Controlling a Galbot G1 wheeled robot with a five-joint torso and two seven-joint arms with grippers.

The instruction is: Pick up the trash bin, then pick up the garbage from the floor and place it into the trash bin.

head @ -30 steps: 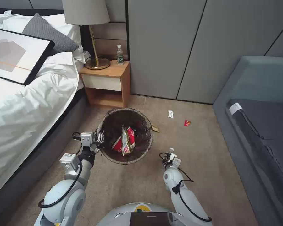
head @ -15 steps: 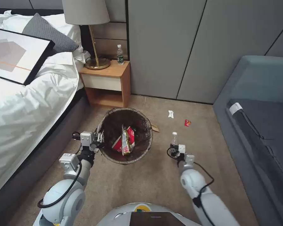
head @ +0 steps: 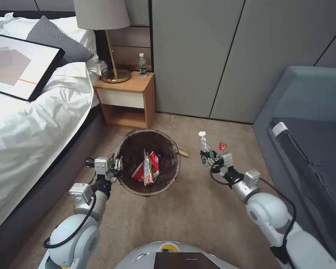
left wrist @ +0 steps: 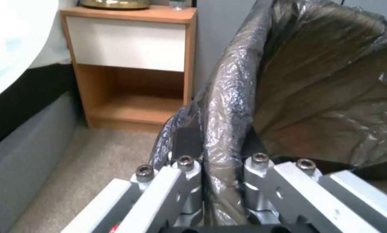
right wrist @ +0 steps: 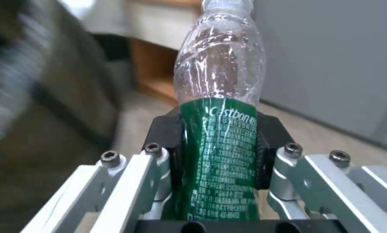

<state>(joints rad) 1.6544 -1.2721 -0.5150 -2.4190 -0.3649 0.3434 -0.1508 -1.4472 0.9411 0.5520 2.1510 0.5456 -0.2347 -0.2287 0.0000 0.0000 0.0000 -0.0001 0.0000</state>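
The plastic bottle (head: pixel 204 144), clear with a green label, sits clamped between the fingers of the right hand (head: pixel 209 157), its white cap pointing up and away, above the carpet floor (head: pixel 183 209) just right of the trash bin (head: pixel 148 161). Red packets (head: pixel 148 168) lie inside the bin. The left hand (head: pixel 117 167) is pinched on the bin's bag-covered rim. A small red wrapper (head: pixel 223 146) lies on the floor beyond the bottle.
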